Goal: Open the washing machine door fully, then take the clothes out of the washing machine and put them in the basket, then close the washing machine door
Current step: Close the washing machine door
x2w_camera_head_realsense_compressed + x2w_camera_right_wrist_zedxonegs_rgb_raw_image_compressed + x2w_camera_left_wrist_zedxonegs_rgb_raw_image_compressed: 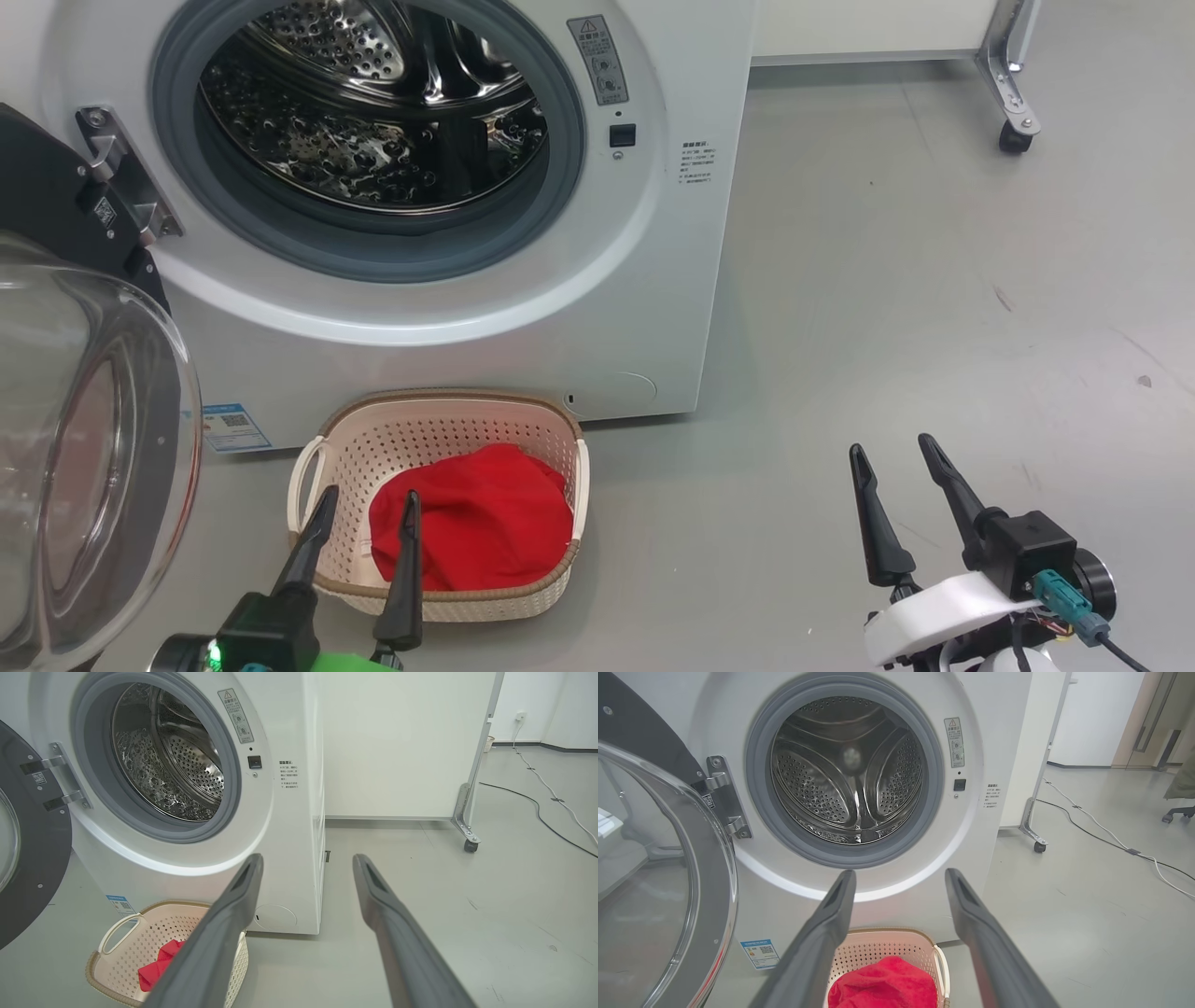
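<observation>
The white washing machine [644, 243] stands with its steel drum [373, 103] bare inside the grey gasket. Its door [84, 448] hangs swung open at the left, glass bowl facing me. Red clothes [476, 518] lie bunched in the cream basket [439, 411] on the floor below the opening. My left gripper [369, 495] hovers open over the basket's near edge, holding nothing. My right gripper [894, 450] stands open over bare floor to the right, apart from everything. The left wrist view looks into the drum [850, 765], with the clothes [882, 984] below; the right wrist view catches the basket [112, 933].
A white panel on a wheeled metal leg [1013, 103] stands behind the machine at the right. Cables [1111, 840] run across the grey floor further right. A blue label sticker [233, 425] sits low on the machine's front.
</observation>
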Motion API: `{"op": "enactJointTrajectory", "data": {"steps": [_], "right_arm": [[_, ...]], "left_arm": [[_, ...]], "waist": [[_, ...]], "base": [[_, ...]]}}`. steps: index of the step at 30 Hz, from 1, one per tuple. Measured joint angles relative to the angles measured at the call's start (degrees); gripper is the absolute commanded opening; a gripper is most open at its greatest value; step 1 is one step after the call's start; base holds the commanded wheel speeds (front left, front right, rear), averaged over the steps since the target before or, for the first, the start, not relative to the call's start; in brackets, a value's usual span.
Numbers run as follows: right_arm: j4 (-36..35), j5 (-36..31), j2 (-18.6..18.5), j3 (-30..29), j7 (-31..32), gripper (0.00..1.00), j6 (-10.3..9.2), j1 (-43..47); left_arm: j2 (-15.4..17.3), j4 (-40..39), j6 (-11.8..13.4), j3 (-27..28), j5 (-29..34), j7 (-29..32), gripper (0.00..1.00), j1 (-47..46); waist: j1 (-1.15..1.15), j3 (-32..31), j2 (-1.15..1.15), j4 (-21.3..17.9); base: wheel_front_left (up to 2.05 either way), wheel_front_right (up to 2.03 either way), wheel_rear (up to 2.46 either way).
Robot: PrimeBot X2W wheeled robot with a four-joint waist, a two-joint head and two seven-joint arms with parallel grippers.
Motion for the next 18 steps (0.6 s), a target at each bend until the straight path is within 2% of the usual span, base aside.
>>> {"op": "enactJointTrajectory", "data": {"steps": [9,18], "right_arm": [[-0.8,0.0,-0.4,-0.5,0.0,1.0,-0.49,0.1],[-1.8,0.0,-1.7,-1.2,0.0,1.0,-0.51,0.1]], "left_arm": [[0.0,-0.4,0.0,0.1,0.0,-0.3,1.0,-0.1],[0.0,-0.6,0.0,0.7,0.0,-0.5,1.0,-0.2]], "waist": [[0.0,0.5,0.0,2.0],[0.0,1.1,0.0,6.3]], "base": [[0.0,0.0,0.0],[0.0,0.0,0.0]]}}
